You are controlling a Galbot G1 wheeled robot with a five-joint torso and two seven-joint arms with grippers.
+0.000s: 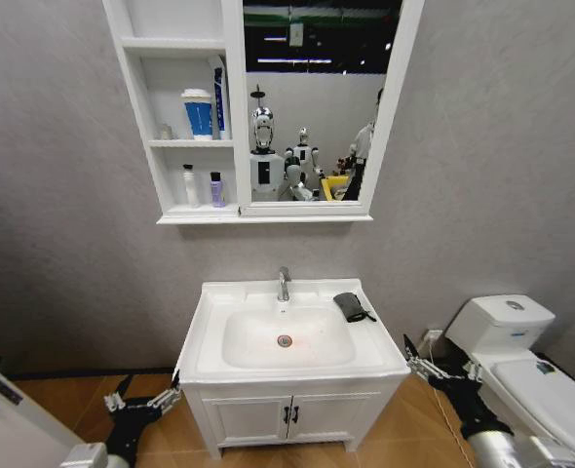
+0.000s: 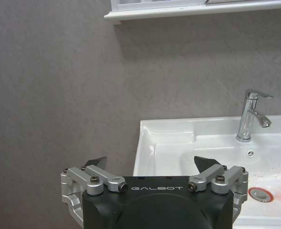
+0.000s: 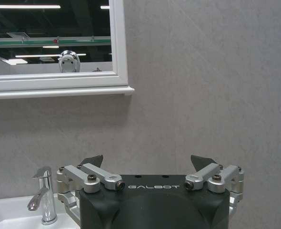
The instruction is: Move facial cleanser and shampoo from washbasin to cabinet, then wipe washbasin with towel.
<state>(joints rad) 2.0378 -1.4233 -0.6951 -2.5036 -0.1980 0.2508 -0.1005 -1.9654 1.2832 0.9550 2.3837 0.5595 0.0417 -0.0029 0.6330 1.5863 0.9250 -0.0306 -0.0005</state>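
Note:
The white washbasin [image 1: 206,341] stands below the wall-hung cabinet [image 1: 233,107]. A dark folded towel [image 1: 352,306] lies on the basin's right rim, beside the chrome tap [image 1: 284,284]. A white bottle [image 1: 189,185] and a small purple bottle [image 1: 216,189] stand on the cabinet's lowest open shelf; I cannot tell which is the shampoo and which the facial cleanser. My left gripper [image 1: 143,398] hangs open low beside the basin's left front corner. My right gripper [image 1: 422,366] is open off the basin's right front corner. Both grippers [image 2: 150,162] [image 3: 146,161] hold nothing.
A blue-and-white cup [image 1: 198,113] and a tube sit on the middle shelf. A white toilet [image 1: 521,361] stands close on the right of my right arm. The two-door vanity cupboard [image 1: 287,414] is under the basin. A white object [image 1: 5,419] fills the lower left corner.

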